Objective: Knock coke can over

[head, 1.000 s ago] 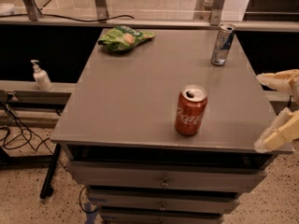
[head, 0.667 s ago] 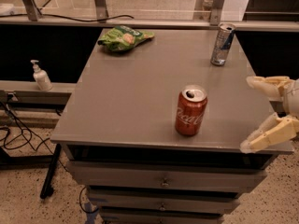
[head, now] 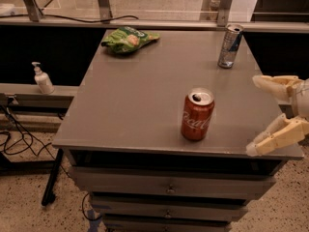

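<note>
The coke can [head: 197, 115] stands upright near the front edge of the grey cabinet top [head: 145, 91], right of centre. It is red-orange with white script and an opened silver top. My gripper [head: 255, 115] enters from the right edge of the view, level with the can and a hand's width to its right. Its two cream fingers [head: 275, 138] are spread wide apart, pointing left toward the can, and hold nothing.
A slim silver-and-blue can [head: 230, 46] stands upright at the back right of the top. A green snack bag [head: 128, 39] lies at the back left. A soap dispenser [head: 42, 79] sits on a ledge to the left. Cables [head: 14, 129] run on the floor.
My gripper has moved left, further into view and closer to the coke can. The can and other objects have not moved.
</note>
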Action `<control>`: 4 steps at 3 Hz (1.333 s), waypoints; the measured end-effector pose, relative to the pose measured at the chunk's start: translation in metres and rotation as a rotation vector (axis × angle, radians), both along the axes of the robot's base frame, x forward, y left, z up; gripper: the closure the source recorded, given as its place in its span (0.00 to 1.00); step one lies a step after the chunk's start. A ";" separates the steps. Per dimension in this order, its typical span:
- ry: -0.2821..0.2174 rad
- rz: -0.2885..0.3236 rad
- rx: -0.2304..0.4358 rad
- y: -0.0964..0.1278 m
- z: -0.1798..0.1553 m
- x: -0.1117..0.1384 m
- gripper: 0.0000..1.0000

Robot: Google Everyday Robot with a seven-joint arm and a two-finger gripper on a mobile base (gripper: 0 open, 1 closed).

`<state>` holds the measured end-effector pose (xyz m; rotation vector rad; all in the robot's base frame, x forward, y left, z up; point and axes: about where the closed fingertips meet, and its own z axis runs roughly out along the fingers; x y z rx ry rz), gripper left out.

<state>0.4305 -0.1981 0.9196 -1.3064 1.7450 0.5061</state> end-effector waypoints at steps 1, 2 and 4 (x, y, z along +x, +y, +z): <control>-0.012 -0.011 0.077 0.012 -0.004 0.008 0.00; 0.007 -0.010 0.175 0.044 -0.015 0.024 0.00; 0.047 -0.018 0.303 0.096 -0.033 0.044 0.00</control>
